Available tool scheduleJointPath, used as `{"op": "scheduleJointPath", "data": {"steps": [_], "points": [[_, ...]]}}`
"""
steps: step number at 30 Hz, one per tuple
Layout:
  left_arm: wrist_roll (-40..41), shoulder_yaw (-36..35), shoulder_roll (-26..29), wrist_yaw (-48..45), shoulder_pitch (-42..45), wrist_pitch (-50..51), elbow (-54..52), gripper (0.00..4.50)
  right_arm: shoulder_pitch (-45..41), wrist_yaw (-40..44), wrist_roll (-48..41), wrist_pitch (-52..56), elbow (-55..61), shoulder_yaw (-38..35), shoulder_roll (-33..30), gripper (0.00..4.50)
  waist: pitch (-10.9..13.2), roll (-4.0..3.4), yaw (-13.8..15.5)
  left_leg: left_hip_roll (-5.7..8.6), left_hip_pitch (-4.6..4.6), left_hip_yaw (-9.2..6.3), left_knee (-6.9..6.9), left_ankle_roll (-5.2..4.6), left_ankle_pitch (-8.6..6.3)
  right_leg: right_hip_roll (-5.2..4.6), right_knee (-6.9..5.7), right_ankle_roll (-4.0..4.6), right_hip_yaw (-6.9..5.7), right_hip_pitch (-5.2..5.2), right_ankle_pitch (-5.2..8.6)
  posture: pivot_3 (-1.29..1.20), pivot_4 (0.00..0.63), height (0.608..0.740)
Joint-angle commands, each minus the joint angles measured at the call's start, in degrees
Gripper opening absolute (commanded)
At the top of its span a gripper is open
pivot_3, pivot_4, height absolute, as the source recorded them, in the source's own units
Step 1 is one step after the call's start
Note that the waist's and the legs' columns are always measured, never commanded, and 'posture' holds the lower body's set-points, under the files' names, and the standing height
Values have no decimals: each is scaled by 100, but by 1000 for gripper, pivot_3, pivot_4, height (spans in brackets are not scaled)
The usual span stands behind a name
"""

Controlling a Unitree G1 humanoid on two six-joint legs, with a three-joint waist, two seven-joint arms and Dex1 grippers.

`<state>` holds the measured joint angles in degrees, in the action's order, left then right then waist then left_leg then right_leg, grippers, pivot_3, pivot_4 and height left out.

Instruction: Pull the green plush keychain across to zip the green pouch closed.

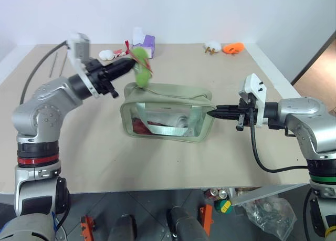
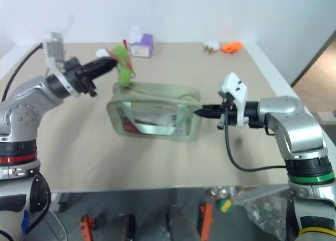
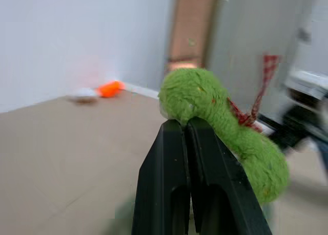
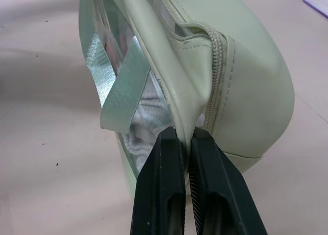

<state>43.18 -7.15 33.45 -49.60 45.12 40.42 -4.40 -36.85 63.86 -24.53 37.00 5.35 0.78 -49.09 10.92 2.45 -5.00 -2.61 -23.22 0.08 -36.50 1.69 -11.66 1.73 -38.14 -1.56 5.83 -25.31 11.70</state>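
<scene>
The green pouch lies on its side in the middle of the table, its clear window panel facing me and its zipper edge along the far side. The green plush keychain hangs over the pouch's far left corner, with a red cord trailing from it. My left gripper is shut on the keychain; the left wrist view shows the fuzzy keychain pinched at the fingertips. My right gripper is shut on the pouch's right end, clamping the seam beside the zipper.
A purple-and-white box and a white plush toy sit at the back of the table behind the left gripper. An orange object and a small white item lie at the back right. Thin metal rods rest at far left.
</scene>
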Motion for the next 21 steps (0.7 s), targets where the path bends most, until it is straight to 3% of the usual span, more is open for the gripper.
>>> {"op": "scheduleJointPath", "data": {"steps": [1,4,14,21], "points": [[-299,395,294,-407,-57,-65,-264,13,18,-8,-34,-37,139,-81,-22,0,0,0,0,0,0,0,0,0,0,1,0,0,0,0,0,0,150,740],[-703,527,255,-267,18,-335,69,13,40,-23,-41,-32,166,-98,-29,0,0,0,1,0,2,-1,0,0,0,2,-1,1,-1,0,0,0,150,740],[-656,92,51,91,223,-311,465,3289,7,-26,-22,-50,148,-76,-30,0,0,0,0,0,-1,2,-2,0,0,1,1,-3,5,0,-1,0,150,740],[106,-454,406,-253,-202,159,-129,3289,-72,9,10,-93,73,-14,5,0,0,0,-2,-1,-1,2,-1,0,1,1,0,-2,4,0,-1,0,150,740]]}}
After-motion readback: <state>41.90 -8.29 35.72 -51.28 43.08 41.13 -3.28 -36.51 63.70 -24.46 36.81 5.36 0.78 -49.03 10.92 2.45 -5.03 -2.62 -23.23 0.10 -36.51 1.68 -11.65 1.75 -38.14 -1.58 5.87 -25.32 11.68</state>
